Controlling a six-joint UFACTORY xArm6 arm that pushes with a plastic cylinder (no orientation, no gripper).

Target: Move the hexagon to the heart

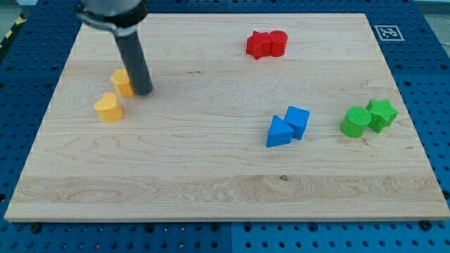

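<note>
A: Where is my tip [144,91] seen?

B: It is seen at the far left of the wooden board [211,176], pressed against the right side of the yellow hexagon [122,82]. No gripper is fitted, only a dark rod, so nothing is clasped; the hexagon is merely touched.

A: And where is the yellow heart [108,107] placed?

B: It is found just nearer and slightly to the left of the hexagon. The two are close together, though whether they touch cannot be told.

A: What else is laid on the board?

B: Two red blocks are set side by side at the far edge, right of centre: a red star [259,45] and a red cylinder [278,43], touching. Two blue blocks are seen right of the middle, a blue triangle [278,132] and a blue cube [297,121], touching each other. At the right edge a green cylinder [355,121] is placed against a green star [382,112].

A: Are those groups near the tip?

B: No, all three pairs are kept well apart from it.
</note>
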